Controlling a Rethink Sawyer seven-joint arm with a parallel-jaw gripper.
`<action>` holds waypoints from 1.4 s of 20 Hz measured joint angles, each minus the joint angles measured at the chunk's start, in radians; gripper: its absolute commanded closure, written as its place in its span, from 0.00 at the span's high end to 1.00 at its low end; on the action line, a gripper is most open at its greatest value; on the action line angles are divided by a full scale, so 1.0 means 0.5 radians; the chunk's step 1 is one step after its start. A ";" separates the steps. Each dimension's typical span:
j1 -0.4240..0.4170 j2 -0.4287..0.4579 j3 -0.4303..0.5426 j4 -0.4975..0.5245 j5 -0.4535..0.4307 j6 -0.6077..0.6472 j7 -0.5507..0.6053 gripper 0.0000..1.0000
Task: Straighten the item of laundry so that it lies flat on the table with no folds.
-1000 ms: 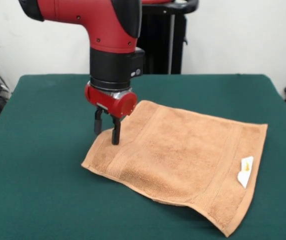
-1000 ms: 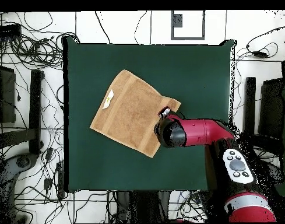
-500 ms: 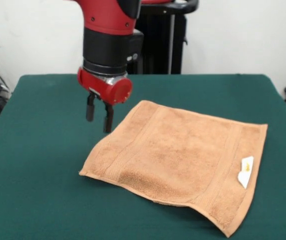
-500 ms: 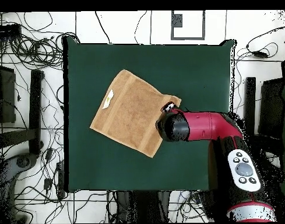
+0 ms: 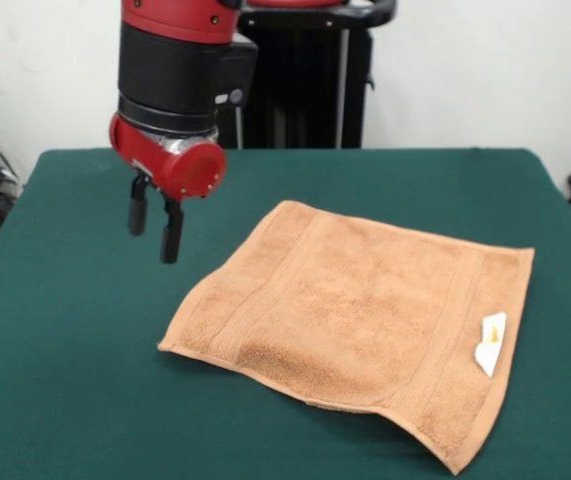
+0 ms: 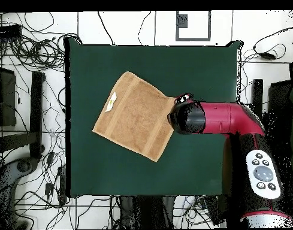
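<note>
The orange-tan towel lies spread on the dark green table, turned at an angle, with its white label near the right edge. Its near edge looks slightly lifted over a shadow. My gripper hangs above bare table, left of the towel's left edge and clear of it, fingers apart and empty. In the overhead view the towel lies left of centre and the red arm's wrist sits just past its right corner, covering the gripper.
The arm reaches in from the table's lower right in the overhead view. The black pedestal stands behind the far table edge. Cables lie on the floor around the table.
My gripper has lifted off the towel's left edge and moved left and up, away from it. The towel's left edge has settled on the table.
</note>
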 measured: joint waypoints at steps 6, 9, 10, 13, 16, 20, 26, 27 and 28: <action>0.003 0.000 0.000 -0.046 0.000 0.000 0.000 1.00; 0.010 0.000 0.000 -0.047 0.000 0.000 0.000 1.00; 0.012 0.000 0.000 -0.047 -0.001 0.000 0.000 1.00; 0.022 0.001 0.000 -0.047 0.001 0.000 0.000 1.00; 0.028 0.002 0.000 -0.047 0.007 0.000 0.000 1.00; 0.028 0.004 0.000 -0.047 0.044 0.000 0.000 1.00; 0.038 0.006 0.000 -0.048 0.095 0.000 0.000 1.00; 0.042 0.006 0.000 -0.049 0.098 0.000 0.000 1.00; 0.045 0.007 0.000 -0.050 0.102 0.000 0.000 1.00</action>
